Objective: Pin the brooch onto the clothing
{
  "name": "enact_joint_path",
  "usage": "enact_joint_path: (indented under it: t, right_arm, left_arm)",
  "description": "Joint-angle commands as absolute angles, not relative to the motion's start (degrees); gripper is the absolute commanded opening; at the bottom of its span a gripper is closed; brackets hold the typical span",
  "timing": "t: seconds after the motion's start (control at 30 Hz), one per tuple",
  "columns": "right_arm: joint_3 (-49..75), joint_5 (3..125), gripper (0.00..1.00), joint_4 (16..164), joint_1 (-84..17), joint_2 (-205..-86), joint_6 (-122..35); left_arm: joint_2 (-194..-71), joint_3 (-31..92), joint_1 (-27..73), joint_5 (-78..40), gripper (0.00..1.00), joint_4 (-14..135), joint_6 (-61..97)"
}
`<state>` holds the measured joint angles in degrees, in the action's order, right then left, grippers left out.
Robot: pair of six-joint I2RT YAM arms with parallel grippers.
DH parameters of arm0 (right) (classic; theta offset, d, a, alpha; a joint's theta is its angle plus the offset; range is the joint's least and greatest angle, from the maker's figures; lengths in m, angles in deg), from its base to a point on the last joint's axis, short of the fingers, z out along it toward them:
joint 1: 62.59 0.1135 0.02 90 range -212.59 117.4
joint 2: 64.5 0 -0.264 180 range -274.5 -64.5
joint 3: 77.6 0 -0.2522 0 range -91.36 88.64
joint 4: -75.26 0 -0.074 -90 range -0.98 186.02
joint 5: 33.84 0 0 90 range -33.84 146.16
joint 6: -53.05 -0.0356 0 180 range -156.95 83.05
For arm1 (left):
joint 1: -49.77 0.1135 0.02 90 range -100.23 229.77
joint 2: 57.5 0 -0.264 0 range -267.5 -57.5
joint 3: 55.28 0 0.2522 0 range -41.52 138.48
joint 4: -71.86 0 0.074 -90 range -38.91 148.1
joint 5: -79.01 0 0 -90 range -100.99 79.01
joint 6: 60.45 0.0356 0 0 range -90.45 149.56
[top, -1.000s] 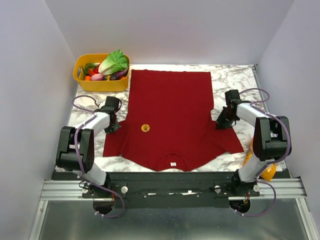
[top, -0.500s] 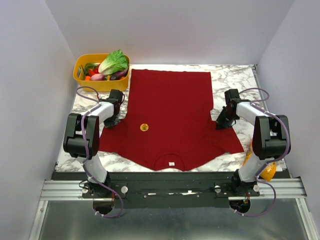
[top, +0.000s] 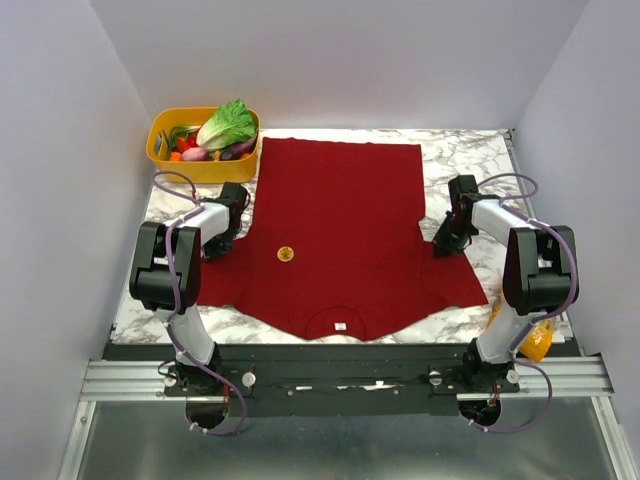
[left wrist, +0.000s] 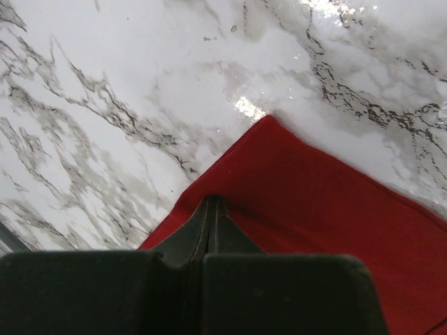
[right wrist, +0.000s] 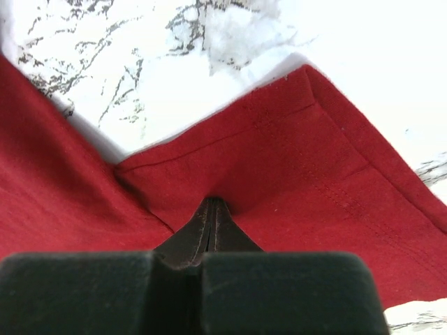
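Dark red T-shirt (top: 340, 220) lies flat on the marble bench (top: 470, 160), collar nearest the arms. Golden brooch (top: 286, 254) rests on its chest. Left fingers (left wrist: 211, 209) are closed, tips on the left sleeve; right fingers (right wrist: 211, 213) are closed where the right sleeve puckers. A yellow vegetable basket (top: 200, 172) stands just beyond the left arm. An orange snack bag (top: 537, 345) lies beside the right arm's base.

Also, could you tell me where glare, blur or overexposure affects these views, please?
Left wrist: a glare spot on the marble table just off the T-shirt sleeve tip; the left gripper is soft. Right wrist: the marble at upper right is washed out; the right gripper is likewise soft, fabric stitching sharp. Top external: evenly lit, sharp, with a bright strip along the table's far edge.
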<state>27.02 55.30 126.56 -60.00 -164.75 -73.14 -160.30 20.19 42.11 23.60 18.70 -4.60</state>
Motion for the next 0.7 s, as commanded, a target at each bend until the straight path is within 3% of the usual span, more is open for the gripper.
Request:
enact_joint_path:
  t: [0.0,0.37,0.67]
  right_arm:
    - [25.4,50.9,0.00,128.2,-60.7,-165.8,-74.0]
    - [26.6,49.8,0.01,128.4,-60.8,-161.6,-74.7]
    - [30.0,50.4,0.00,122.1,-60.7,-149.2,-70.3]
  left_arm:
    - [-160.7,20.0,42.0,28.7,0.00,16.1,-6.0]
    - [-159.6,20.1,40.5,29.6,0.00,16.5,-5.8]
    - [-148.6,20.7,35.7,30.1,0.00,19.2,-3.1]
